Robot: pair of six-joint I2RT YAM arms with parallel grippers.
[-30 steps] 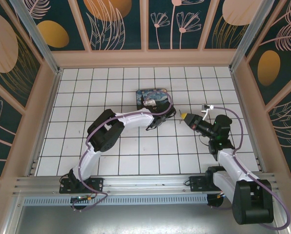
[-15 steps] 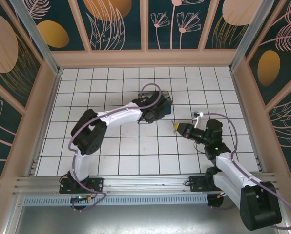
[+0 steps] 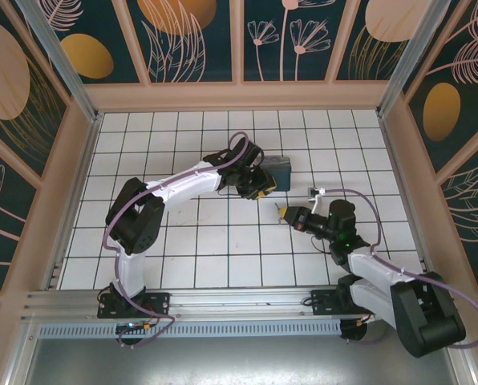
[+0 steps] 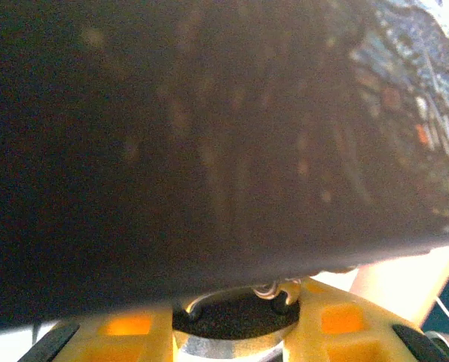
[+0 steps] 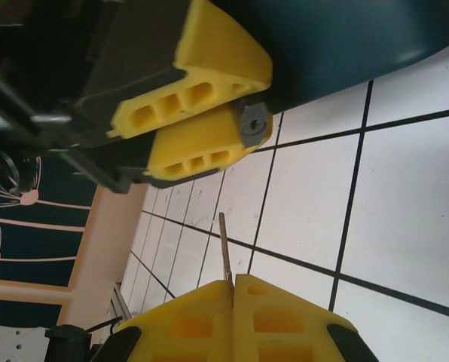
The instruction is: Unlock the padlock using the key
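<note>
Now, on the tiled counter (image 3: 183,249), the painted box (image 3: 281,167) sits mid-field, and the left arm (image 3: 183,186) reaches across to its near edge. The left jaws are pinched almost closed at the box's lower corner. Clamped between their yellow fingertips (image 5: 209,147) is the padlock (image 5: 253,125), its small grey slotted end facing out towards the other arm. From the left wrist, a bit of silvery shackle (image 4: 273,287) shows between the fingers, tucked right under the box. The right arm (image 3: 367,261) reaches in from the near right. The right jaws are pressed fully together on the key (image 5: 223,245), whose thin blade sticks out ahead and points up at the lock, a short gap between tip and slot. By my read this is the insertion step: lock presented, key roughly lined up, not yet in. The next move calls for a fine, straight push with the blade matched to the slot while the left side holds the lock steady, then a twist to free the shackle. Any slight offset and the tip could skid off the body.
</note>
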